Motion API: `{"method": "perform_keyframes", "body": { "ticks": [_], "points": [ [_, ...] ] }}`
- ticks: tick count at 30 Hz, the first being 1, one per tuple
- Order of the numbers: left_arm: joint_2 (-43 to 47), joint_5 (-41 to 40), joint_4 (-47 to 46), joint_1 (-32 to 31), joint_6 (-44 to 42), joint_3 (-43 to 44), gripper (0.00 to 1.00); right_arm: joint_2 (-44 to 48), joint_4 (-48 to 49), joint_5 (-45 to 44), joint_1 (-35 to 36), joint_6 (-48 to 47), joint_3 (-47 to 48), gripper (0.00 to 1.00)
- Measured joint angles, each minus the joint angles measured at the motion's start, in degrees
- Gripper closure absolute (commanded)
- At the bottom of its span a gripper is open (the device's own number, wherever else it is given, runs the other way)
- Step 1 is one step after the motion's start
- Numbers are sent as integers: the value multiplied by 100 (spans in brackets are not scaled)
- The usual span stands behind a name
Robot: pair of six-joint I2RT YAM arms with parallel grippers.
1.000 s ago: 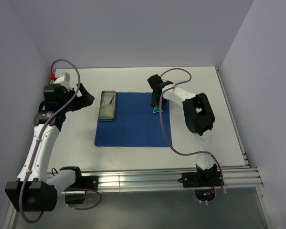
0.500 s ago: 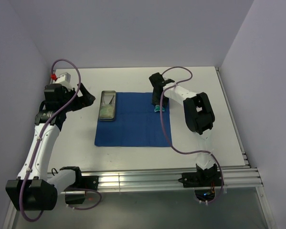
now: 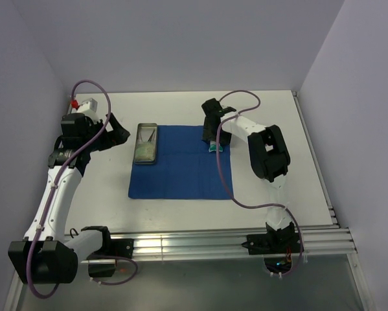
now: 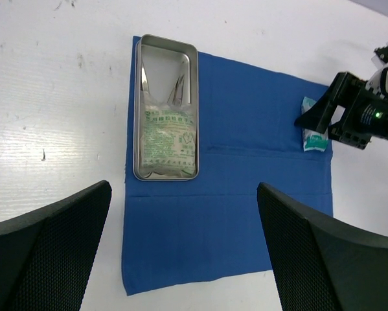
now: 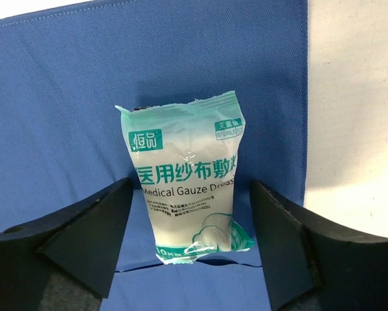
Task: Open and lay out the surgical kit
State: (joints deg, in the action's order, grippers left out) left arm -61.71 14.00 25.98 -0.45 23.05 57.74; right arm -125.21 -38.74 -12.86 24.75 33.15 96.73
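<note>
The royal-blue cloth lies spread flat on the table. The steel tray sits on its far left corner and holds a whitish-green packet and thin steel instruments. A second gauze packet lies on the cloth near its right edge; it also shows in the top view. My right gripper is open, with one finger on each side of this packet and not touching it. My left gripper is open and empty, held above the table left of the tray.
The cloth shows fold creases. White table surface surrounds it. Walls stand close on the left, back and right. The right arm's cable hangs over the cloth's right side.
Almost nothing. My right wrist has shifted slightly over the gauze packet, which stays on the cloth. The left arm has barely moved.
</note>
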Motion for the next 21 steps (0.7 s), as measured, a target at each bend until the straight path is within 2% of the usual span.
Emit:
{"method": "perform_keyframes", "body": {
  "ticks": [1,3,5,8,9,12,15,21],
  "points": [
    [-11,35,2,0,-68,0,1,0,2,-2,0,-2,0,15],
    [-15,122,9,4,-199,0,1,2,0,-17,0,-2,-2,14],
    [-15,232,37,4,-407,0,5,37,-2,-48,0,-4,-11,14],
    [-15,437,131,4,-743,0,23,208,-13,-98,0,-9,-66,14],
    [-17,505,177,4,-885,0,34,282,-26,-105,0,-15,-74,14],
    [-90,555,267,4,-1211,2,47,608,-4,-103,0,-26,-125,14],
    [-474,544,411,4,-1565,90,51,1099,17,-92,0,-24,-323,14],
    [-1565,476,669,-42,-2074,236,51,2144,162,55,48,-22,-765,16]
  ]
}}
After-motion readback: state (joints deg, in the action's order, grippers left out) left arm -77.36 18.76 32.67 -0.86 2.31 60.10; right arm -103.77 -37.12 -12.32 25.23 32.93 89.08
